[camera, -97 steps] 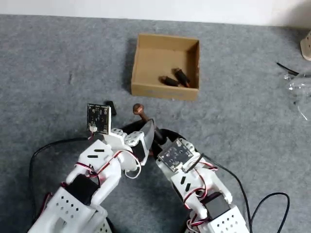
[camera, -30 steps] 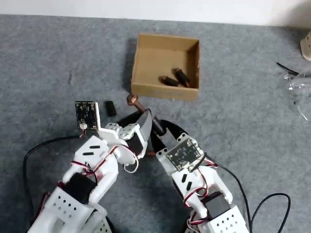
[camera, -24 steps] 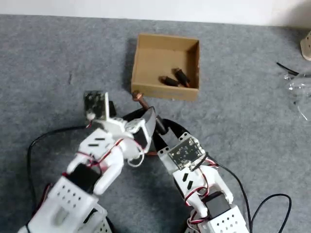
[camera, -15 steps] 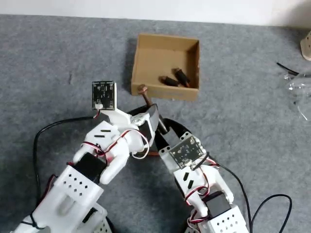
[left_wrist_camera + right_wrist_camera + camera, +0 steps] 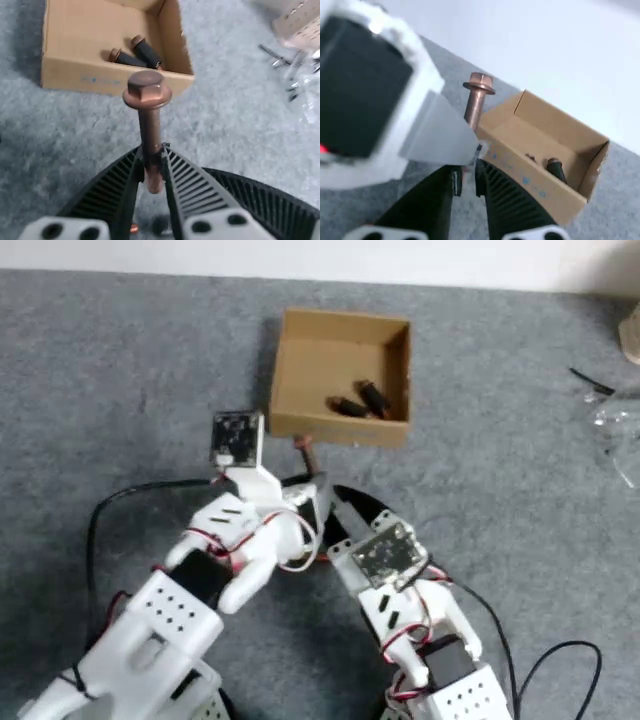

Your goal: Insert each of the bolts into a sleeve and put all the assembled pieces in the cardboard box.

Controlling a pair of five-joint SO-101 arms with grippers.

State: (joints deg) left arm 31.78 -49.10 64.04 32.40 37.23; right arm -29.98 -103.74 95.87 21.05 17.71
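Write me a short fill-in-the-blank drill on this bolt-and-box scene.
1. The copper bolt is clamped in the ____ arm's gripper.
2. The cardboard box holds ____ assembled pieces.
3. The copper bolt has ____ sleeve on its shaft.
Missing words: left; two; no.

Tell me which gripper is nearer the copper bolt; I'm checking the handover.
Left. The left gripper clamps the bolt by its shank; the right gripper sits just beside it.

bolt point(image 5: 306, 450) | in left tool point(image 5: 317, 483) | just beside cardboard box point(image 5: 335, 427)
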